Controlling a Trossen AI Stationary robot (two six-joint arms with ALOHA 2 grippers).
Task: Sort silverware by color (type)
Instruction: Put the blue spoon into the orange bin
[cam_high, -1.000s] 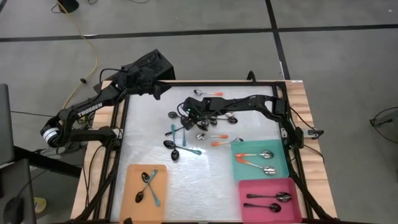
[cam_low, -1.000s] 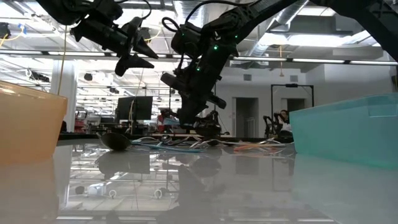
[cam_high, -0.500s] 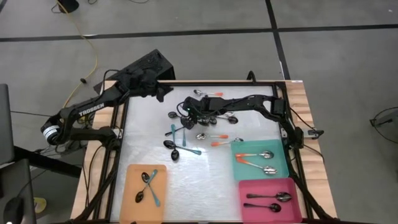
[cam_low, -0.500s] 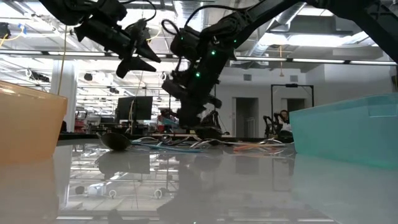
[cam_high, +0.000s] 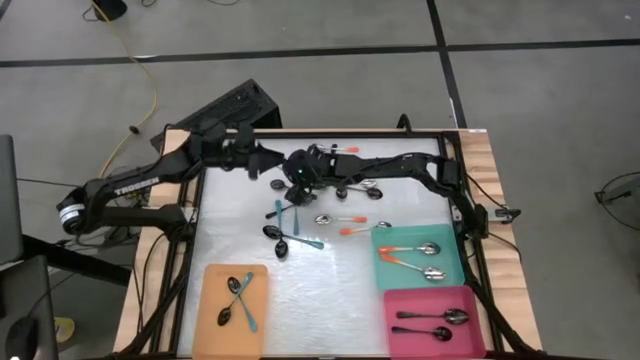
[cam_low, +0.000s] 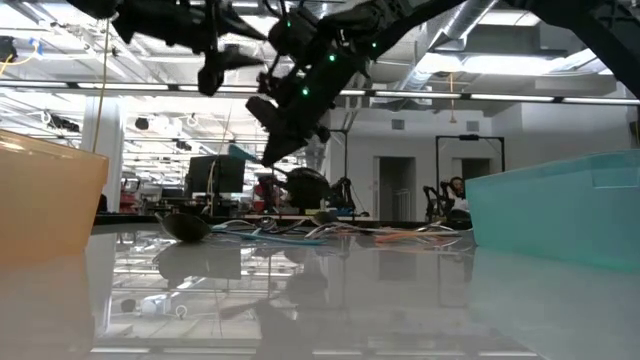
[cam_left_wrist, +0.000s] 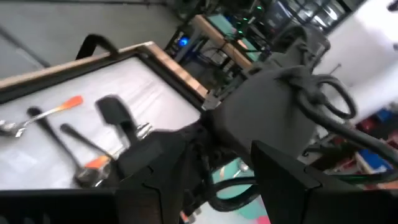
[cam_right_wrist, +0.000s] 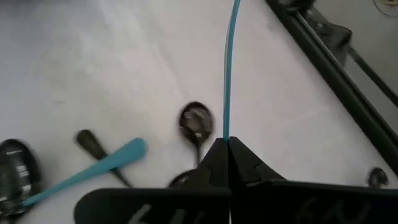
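The silverware (cam_high: 335, 190) lies mostly in a loose pile of small spoons with teal, orange or dark handles at the far middle of the table. My right gripper (cam_high: 293, 173) hangs above the pile's left end, shut on a teal-handled spoon (cam_right_wrist: 229, 68). That spoon shows edge-on as a thin blue line, and its dark bowl shows by the fingertips. My left gripper (cam_high: 264, 158) is open in the air just left of the right gripper. Its fingers (cam_left_wrist: 155, 168) frame the right arm's wrist without touching it. My right gripper pinches the spoon's teal handle (cam_right_wrist: 227, 134) between its two fingertips. The fingers slant down from the table's right side. The handle juts out crosswise to the fingers, and the spoon is clear of the table. The handle is held near the bowl.
An orange tray (cam_high: 212, 300) at the near left holds teal-handled spoons. A teal tray (cam_high: 452, 268) at the right holds orange-handled ones, and a pink tray (cam_high: 405, 298) at the near right holds dark ones. Loose spoons (cam_high: 285, 235) lie mid-table. A black frame (cam_high: 462, 200) rims the table.
My right gripper has risen from the spoon pile, staying shut and rolling its wrist. My left gripper has swung from the far left corner toward the right gripper and risen a little, staying open.
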